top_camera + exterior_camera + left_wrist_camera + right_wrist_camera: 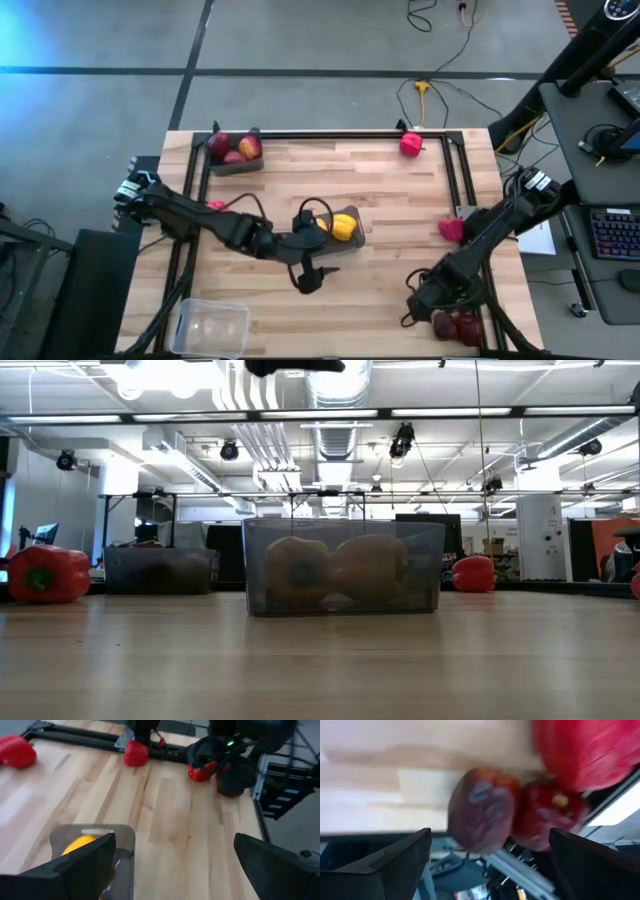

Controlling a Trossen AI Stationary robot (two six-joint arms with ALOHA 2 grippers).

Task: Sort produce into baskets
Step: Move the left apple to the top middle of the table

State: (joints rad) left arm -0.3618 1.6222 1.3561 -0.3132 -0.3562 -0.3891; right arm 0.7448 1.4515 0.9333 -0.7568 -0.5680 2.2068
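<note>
On the counter (400, 210), the centre basket (345, 228) holds both yellow peppers (342, 226) and the upper-left basket (235, 160) holds apples (249, 148). The lower-left clear basket (212, 328) looks empty. Red peppers (411, 145) lie loose, so sorting seems about half done. Left gripper (308, 277) hovers, fingers apart; right gripper (425, 300), fingers apart, faces two dark apples (482, 810).

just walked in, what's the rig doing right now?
Sorting produce into bins. The left gripper hangs open and empty beside the middle bin, which holds two yellow peppers. The right gripper is open, down by dark-red apples at the table's near right corner. The far-left bin already holds apples. The clear bin looks empty. Red peppers are still loose on the table.
</note>
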